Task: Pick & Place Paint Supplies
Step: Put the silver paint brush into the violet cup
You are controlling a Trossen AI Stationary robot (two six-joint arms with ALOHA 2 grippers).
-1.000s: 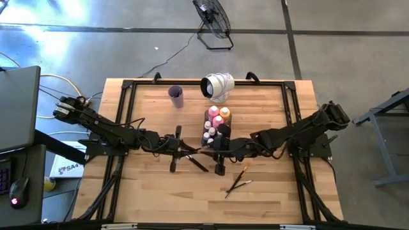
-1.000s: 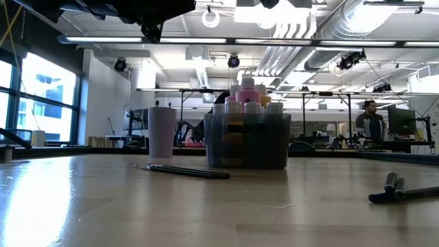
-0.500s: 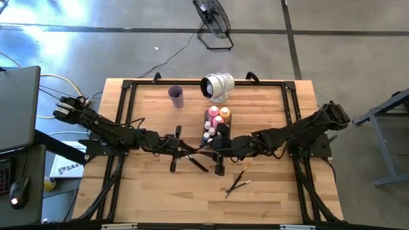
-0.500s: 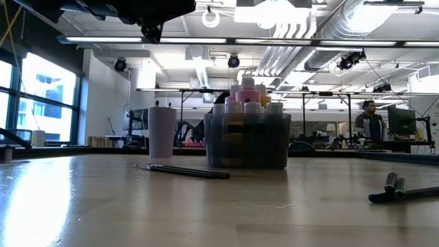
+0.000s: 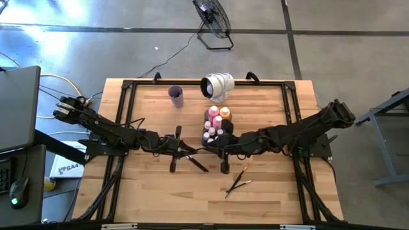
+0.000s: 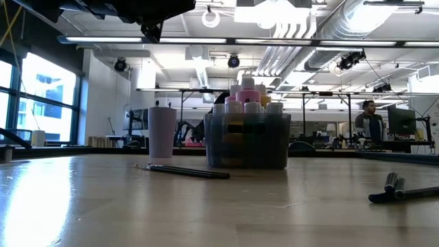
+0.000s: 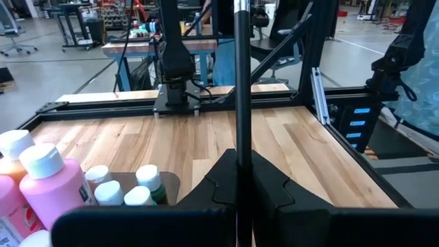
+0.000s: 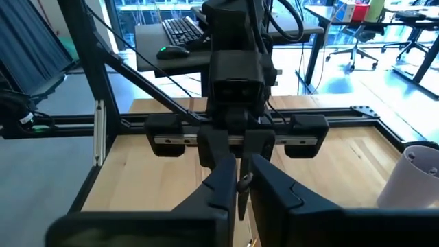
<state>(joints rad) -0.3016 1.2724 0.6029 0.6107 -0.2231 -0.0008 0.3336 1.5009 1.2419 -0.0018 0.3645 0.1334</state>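
Observation:
A thin dark paintbrush [image 7: 240, 82] is held in the air over the table's middle, between my two grippers. My left gripper [image 5: 190, 151] reaches in from the left and is shut on it. My right gripper [image 5: 211, 149] faces it from the right, its fingers closed around the brush's other end [image 8: 241, 181]. Just beyond them a clear tray [image 5: 208, 115] rests on the table and holds pink, orange and small white-capped paint bottles [image 7: 51, 185]. Four more brushes lie flat on the wood, two [image 5: 197, 163] below the grippers and two [image 5: 238, 180] nearer the front. My left gripper pinches the brush's shaft [image 7: 240, 147] between its two fingers, reaching level from the table's left. The shaft runs on past the fingertips, up and away toward the other arm, clear of the table. My right gripper has the brush's raised end [image 8: 241, 185] between its two fingertips, coming from the table's right and slanting slightly down. The brush is lifted clear.
A lilac cup [image 5: 176, 96] stands at the far left of the board, and a white cylinder-shaped object [image 5: 217, 86] stands behind the tray. A black frame [image 5: 291, 115] runs around the tabletop. Bare wood lies toward the near edge. A person [image 6: 370, 116] stands far off in the room.
My right gripper has risen a little. My left gripper and the things on the table have kept still.

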